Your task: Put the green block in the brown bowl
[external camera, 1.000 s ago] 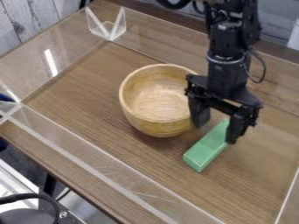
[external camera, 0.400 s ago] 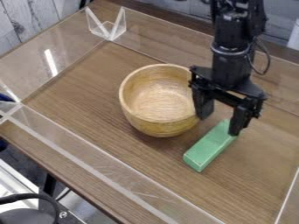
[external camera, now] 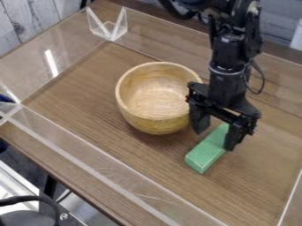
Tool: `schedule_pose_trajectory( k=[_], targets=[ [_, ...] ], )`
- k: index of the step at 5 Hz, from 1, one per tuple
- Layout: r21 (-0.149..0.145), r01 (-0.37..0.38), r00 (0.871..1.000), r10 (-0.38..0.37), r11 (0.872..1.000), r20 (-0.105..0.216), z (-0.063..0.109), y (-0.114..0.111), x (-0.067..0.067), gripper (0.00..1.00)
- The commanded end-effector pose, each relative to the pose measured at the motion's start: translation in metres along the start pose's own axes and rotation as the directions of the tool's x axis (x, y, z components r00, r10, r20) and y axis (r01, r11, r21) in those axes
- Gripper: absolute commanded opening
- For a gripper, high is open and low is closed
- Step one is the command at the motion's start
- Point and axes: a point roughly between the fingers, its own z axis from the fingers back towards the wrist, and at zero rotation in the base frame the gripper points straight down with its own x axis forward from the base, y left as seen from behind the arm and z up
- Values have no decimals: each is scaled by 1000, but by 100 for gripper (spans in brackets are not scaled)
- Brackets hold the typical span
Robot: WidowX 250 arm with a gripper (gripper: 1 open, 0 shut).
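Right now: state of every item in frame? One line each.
gripper: open, pointing down, jaws straddling the far end of the block.
green block: flat on the table beside the bowl, not lifted.
brown bowl: upright, empty.
clear walls: standing around the table.

The gripper (external camera: pixel 221 132) hides the green block's (external camera: pixel 206 153) far end; the arm's top leaves the frame's upper edge.

Black arm with a cylindrical wrist; black two-fingered gripper (external camera: pixel 223 131); seemingly dark cables alongside.
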Motion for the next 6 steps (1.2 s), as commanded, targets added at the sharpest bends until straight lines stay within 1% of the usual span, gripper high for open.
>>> schedule_pose_trajectory(
  k=[1,2,4,5,6],
  targets=[
    [3,25,999,-25,1000,37,4,6,4,100],
    [1,11,1000,-11,1000,1,2,4,5,100],
    [-4,-17,998,17,1000,-67,-2,2,5,100],
    [-3,1,999,-2,1000,-48,-12,1,9,100],
    [1,16,1000,-16,1000,-13,-12,0,11,100]
  ],
)
